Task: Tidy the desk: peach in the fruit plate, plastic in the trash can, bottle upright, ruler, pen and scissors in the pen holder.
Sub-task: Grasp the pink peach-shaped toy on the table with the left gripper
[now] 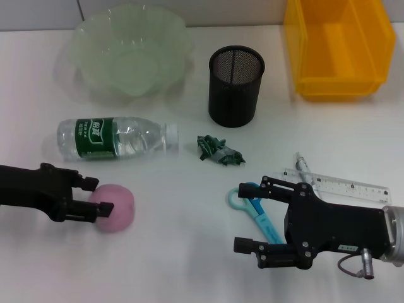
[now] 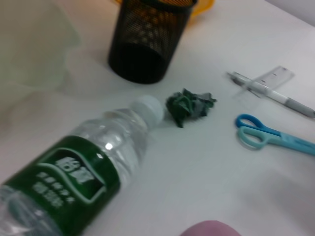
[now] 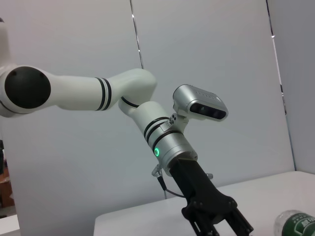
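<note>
Head view gives you the whole white surface (image 1: 183, 252), though the scissors (image 1: 252, 211) are partly hidden: the right tool (image 1: 249, 218) sits over them with its fingers spread wide apart, so you see only the light-blue handle loops and a stretch of the shanks, and the blades are covered by the tool body. Their long axis runs diagonally, handles toward the middle of the surface. Just beyond that tool, the clear ruler (image 1: 344, 184) lies flat with its length running side to side, and the pen (image 1: 303, 165) crosses its near end at an angle; much of the pen is hard to make out.

On your left, the left tool (image 1: 95, 194) has one finger over the pink peach (image 1: 113, 207) and the other at its upper-left edge, touching or nearly touching it; you cannot tell whether it is actually gripping. In the left wrist view only a sliver of the peach shows at the frame's edge.

Look at the water bottle (image 1: 113, 139): it lies on its side, long axis side to side, white cap pointing toward the crumpled green plastic (image 1: 219, 151) just beside it. Behind these stand the pale green fruit plate (image 1: 129, 53), the black mesh pen holder (image 1: 235, 85), upright, and the yellow bin (image 1: 338, 47), cut off by the frame's top.

Right wrist view shows you only the left arm against a wall, plus a cropped bit of the bottle.
</note>
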You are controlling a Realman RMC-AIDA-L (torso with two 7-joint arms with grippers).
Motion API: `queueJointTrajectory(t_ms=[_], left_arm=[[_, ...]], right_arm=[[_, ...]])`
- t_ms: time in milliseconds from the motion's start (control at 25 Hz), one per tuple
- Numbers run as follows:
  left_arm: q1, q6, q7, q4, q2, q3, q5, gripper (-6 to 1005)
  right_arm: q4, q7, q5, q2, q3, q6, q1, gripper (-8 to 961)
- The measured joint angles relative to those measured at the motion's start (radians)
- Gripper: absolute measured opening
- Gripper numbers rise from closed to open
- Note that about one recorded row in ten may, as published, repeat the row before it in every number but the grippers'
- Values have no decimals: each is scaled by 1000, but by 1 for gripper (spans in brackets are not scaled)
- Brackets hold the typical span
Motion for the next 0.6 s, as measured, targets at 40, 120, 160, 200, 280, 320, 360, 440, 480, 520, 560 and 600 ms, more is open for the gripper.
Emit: queueJointTrajectory(t_ms=[40,120,160,200,280,320,360,440,480,520,560,600], left_arm=[[-5,-1,0,-11,1,7,4,563],[-12,-7,1,-25,1,10,9,559],[-17,-12,2,-33,0,10,12,556],[-21,-17,3,-42,0,11,15,554],[-27,-27,3,-58,0,11,18,550],[-30,-35,4,-63,0,11,19,548],[-30,-35,4,-63,0,11,19,545],[-31,-45,6,-64,0,11,20,541],[-31,-53,6,-65,0,11,20,539],[-30,-68,7,-66,0,11,21,536],[-30,-68,7,-66,0,11,21,534],[-28,-74,8,-65,0,11,20,532]], right_arm=[[0,0,0,0,0,1,0,839],[0,-1,0,0,0,2,0,839],[0,-1,0,0,0,3,0,839],[0,-2,0,1,0,3,0,839],[0,-2,1,1,1,4,0,838],[0,-2,2,1,1,4,2,838],[0,-2,2,1,1,4,2,838],[1,-2,2,1,1,4,3,838],[1,-2,3,1,1,4,3,838],[1,-1,3,1,2,4,4,838],[1,-1,3,1,2,4,4,838],[0,0,3,2,2,5,4,838]])
